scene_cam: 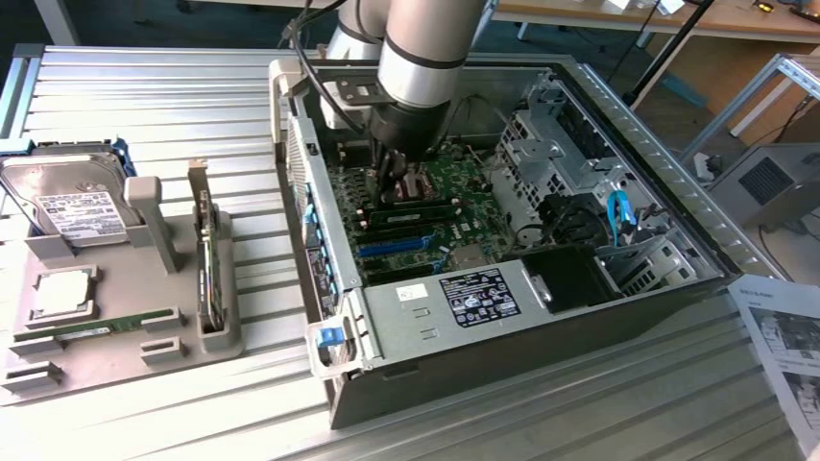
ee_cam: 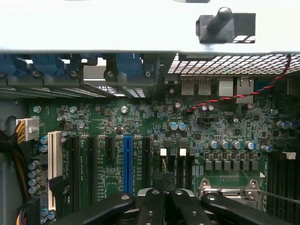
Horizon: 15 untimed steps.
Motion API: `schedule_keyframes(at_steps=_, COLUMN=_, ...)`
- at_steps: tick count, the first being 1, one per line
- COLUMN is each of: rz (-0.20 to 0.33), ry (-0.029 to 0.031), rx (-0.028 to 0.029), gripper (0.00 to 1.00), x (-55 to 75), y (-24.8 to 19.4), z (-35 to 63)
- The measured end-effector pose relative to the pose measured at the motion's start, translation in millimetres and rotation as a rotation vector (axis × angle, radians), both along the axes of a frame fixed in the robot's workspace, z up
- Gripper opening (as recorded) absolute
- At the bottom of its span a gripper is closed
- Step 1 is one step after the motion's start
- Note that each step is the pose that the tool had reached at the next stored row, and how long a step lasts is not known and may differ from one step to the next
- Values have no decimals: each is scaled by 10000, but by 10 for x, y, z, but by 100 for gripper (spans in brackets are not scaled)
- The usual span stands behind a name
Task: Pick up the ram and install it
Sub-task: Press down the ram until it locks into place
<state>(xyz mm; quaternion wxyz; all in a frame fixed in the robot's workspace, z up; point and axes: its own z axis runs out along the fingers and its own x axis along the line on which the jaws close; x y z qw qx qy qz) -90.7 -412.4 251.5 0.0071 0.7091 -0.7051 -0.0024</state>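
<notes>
1. One robot arm reaches down into an open computer case lying on its side on a ribbed metal desk. Its end effector hangs low over the green motherboard, close to the processor socket.
2. In the wrist view, the end effector's black fingers sit pressed together, closed narrow. Nothing can be seen gripped between them.
3. To the exterior view's left of the case, a grey holder tray rests on the desk. Another ram, a long, thin green stick, lies flat in a slot near the tray's front, well apart from the end effector.
4. The same tray carries a hard drive at its far end, a square silver processor chip in the middle, and an expansion card standing upright on its edge.
5. Inside the case, a long dark slot lies just beside the processor socket. A memory stick already sits in it.
6. Judging progress: the ram has been picked up and set in its slot, so only pressing it home remains to be done.
</notes>
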Motion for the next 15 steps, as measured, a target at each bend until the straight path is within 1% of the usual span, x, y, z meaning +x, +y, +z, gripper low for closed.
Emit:
schedule_keyframes(at_steps=7, rz=0, ry=0, rx=0, gripper=11, x=-2, y=4, z=-12)
schedule_keyframes(at_steps=9, rz=-1, ry=0, rx=-1, gripper=11, x=-4, y=11, z=-21)
schedule_keyframes(at_steps=10, rz=0, ry=0, rx=0, gripper=11, x=-7, y=25, z=-26)
schedule_keyframes(at_steps=15, rz=1, ry=1, rx=-1, gripper=11, x=-7, y=27, z=-27)
